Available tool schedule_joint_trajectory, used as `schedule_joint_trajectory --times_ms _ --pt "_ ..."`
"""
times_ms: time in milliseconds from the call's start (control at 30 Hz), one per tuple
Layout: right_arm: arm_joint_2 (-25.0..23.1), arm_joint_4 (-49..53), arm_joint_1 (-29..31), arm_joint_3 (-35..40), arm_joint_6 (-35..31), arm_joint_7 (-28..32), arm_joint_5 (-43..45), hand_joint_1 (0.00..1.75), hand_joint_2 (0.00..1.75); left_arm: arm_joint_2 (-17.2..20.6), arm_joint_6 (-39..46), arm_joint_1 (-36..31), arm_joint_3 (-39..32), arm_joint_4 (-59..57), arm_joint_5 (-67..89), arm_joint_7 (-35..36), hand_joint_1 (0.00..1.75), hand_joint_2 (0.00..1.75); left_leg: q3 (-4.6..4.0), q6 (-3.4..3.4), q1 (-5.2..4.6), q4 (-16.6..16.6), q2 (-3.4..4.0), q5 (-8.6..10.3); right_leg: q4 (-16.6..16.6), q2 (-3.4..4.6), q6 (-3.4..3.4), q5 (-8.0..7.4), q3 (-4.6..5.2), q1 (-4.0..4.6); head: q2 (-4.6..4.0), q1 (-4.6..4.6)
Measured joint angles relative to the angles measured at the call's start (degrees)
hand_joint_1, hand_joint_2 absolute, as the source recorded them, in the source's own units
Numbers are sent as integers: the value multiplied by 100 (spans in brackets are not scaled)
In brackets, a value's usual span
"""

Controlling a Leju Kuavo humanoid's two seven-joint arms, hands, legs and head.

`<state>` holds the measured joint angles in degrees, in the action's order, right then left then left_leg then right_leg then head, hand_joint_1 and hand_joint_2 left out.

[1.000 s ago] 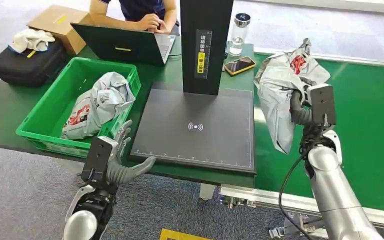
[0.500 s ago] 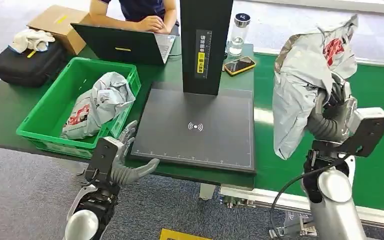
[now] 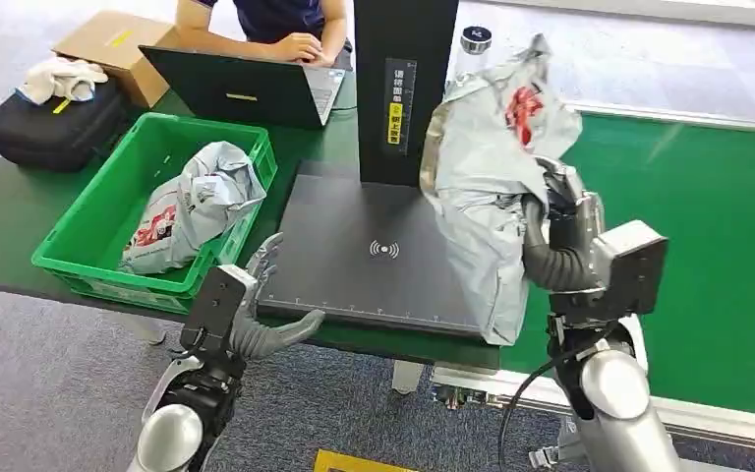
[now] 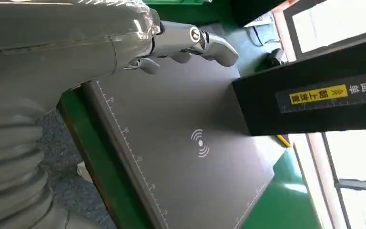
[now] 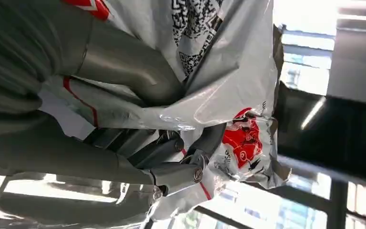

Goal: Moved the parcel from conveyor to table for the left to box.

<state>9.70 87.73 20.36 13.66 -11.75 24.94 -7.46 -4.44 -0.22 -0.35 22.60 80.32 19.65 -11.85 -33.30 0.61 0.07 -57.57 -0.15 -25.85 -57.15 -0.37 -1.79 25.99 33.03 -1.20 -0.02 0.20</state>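
Right hand is clamped on the floppy grey parcel, dangling over the table's right edge. Left hand waits empty, fingers spread. Loose plastic could easily slip free.

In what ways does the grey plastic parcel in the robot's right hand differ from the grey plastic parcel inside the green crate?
The grey plastic parcel in the right hand hangs upright in the air over the black pad, gripped by the right hand. The grey plastic parcel in the green crate lies slumped, untouched. Both are crumpled grey bags with red print.
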Motion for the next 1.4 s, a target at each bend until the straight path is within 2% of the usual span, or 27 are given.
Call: schedule_joint_trajectory --times_ms 433,700,900,1400 --pt "310 -1299 830 472 993 -764 -292 175 175 13 -245 -149 129 -155 0 9 0 175 -2 0 -1 -1 -1 0 0 -1 0 -1 1 -1 0 0" --pt "380 -2753 1914 773 1401 -957 -485 175 175 15 -258 -127 125 -155 31 39 0 175 -2 -1 0 -1 -1 2 -2 -1 1 -2 0 0 -2 -2" --pt "332 -3517 2475 990 1495 -933 -511 175 175 15 -181 -91 120 -155 -4 37 0 175 -3 -1 0 -1 -4 2 -3 -3 1 -2 1 0 -2 -2" --pt "-144 -4395 2842 1573 1875 -815 -537 175 175 15 -131 -114 127 -160 -26 37 0 175 -2 -1 1 -1 -2 2 -3 -2 1 -2 2 2 0 0"
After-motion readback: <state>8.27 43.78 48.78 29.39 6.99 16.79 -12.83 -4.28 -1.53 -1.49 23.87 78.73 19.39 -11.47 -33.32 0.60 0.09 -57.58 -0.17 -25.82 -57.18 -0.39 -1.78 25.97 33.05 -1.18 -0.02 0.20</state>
